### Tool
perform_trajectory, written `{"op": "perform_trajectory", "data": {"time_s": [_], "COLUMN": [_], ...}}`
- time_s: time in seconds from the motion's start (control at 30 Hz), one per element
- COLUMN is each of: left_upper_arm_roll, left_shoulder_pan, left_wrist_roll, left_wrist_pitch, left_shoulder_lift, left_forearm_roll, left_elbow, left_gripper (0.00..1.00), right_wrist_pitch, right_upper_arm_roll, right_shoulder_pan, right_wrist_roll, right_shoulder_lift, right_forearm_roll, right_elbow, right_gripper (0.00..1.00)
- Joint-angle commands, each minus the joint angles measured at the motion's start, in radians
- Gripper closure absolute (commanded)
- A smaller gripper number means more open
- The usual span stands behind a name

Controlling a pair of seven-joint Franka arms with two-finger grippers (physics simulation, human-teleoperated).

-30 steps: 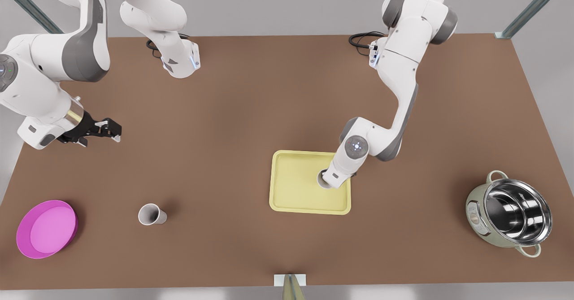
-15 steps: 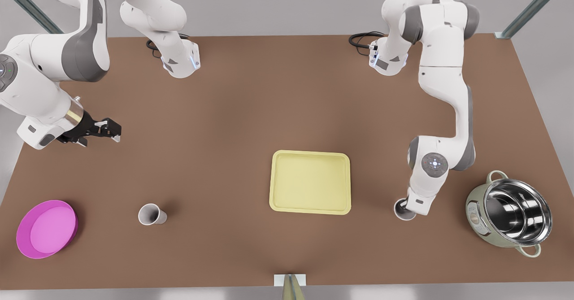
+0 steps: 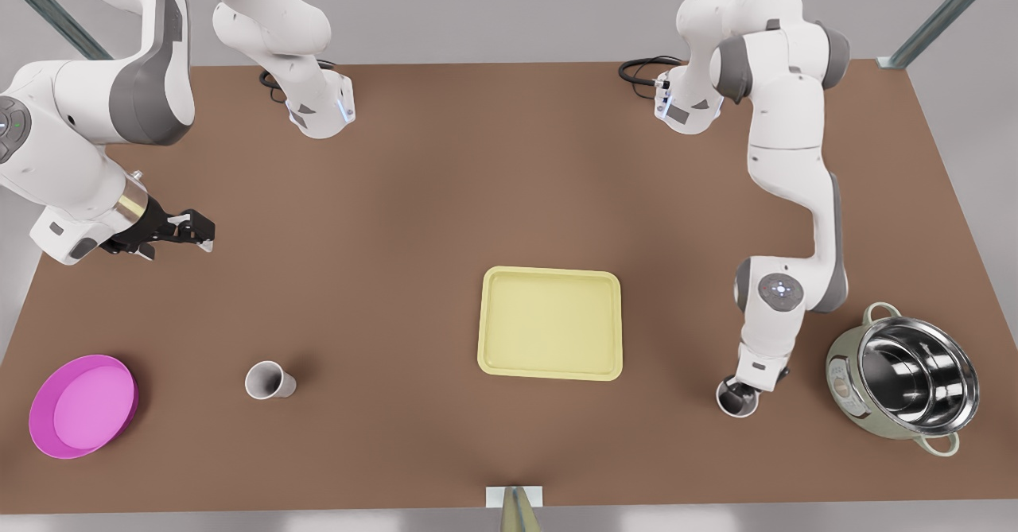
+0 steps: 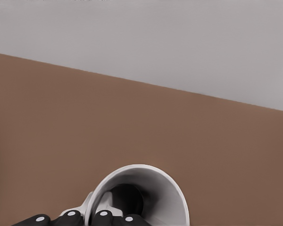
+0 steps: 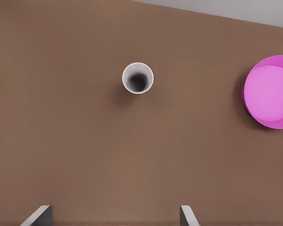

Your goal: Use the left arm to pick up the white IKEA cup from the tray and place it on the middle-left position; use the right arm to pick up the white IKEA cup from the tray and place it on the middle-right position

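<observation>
Left hand (image 3: 740, 393): reaching down on the front view's right, between the tray and the steel pot; it is pinching the wall of a white cup, one finger inside the rim and one outside, as the left wrist view (image 4: 96, 219) is showing
White cup (image 3: 736, 410): standing upright with its mouth up, down at the bench, well clear of the tray and just beside the steel pot; whether its base is touching the bench I cannot tell; in the left wrist view (image 4: 166, 197) its dark inside is facing the camera
Right hand (image 3: 199, 234): waiting above the bench on the front view's left, fingers spread wide and holding nothing; in the right wrist view (image 5: 113, 216) it is looking down on the second cup
Second white cup (image 3: 269, 380): sitting upright on the bench between the pink dish and the tray, apart from both (image 5: 137, 78)
Tray (image 3: 549, 324): lying flat, pale yellow, near the bench's middle
Pink dish (image 3: 83, 405): resting by the bench's edge on the front view's left (image 5: 269, 92)
Steel pot (image 3: 904, 378): sitting at the front view's far right
Bench (image 3: 445, 190): carrying all of it, plain brown
</observation>
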Motion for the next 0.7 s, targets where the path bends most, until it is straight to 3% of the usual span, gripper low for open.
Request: {"op": "perform_trajectory", "data": {"time_s": [0.0, 0.07, 0.1, 0.33, 0.47, 0.57, 0.67], "left_upper_arm_roll": [0.0, 0.0, 0.0, 0.0, -0.002, -0.005, -0.015], "left_shoulder_pan": [0.0, 0.002, 0.003, 0.0, -0.06, -0.069, -0.061], "left_wrist_roll": [0.069, 0.069, 0.075, 0.077, 0.077, 0.079, 0.378], "left_wrist_pitch": [0.052, 0.072, 0.072, 0.045, -0.347, -0.417, -0.902], "left_shoulder_lift": [0.007, 0.016, 0.014, 0.001, -0.2, -0.225, -0.243], "left_forearm_roll": [-0.006, -0.006, -0.005, 0.001, 0.036, 0.038, -0.141], "left_elbow": [0.001, 0.002, 0.002, -0.005, -0.007, 0.005, 0.228], "left_gripper": [0.81, 0.79, 0.0, 0.0, 0.0, 0.0, 0.0], "right_wrist_pitch": [0.0, 0.0, 0.0, 0.0, 0.0, 0.001, 0.0], "right_upper_arm_roll": [0.0, 0.0, 0.0, 0.0, 0.0, 0.0, 0.0], "right_shoulder_pan": [0.0, 0.0, 0.0, 0.0, 0.0, 0.0, 0.0], "right_wrist_roll": [0.0, 0.0, 0.0, 0.0, 0.0, 0.0, 0.0], "right_shoulder_lift": [-0.001, -0.001, -0.001, -0.001, -0.001, -0.001, -0.001], "right_forearm_roll": [0.001, -0.001, 0.001, -0.001, -0.001, -0.001, -0.001], "right_elbow": [0.0, 0.0, 0.0, 0.0, 0.0, 0.0, 0.0], "right_gripper": [0.0, 0.0, 0.0, 0.0, 0.0, 0.0, 0.0]}}
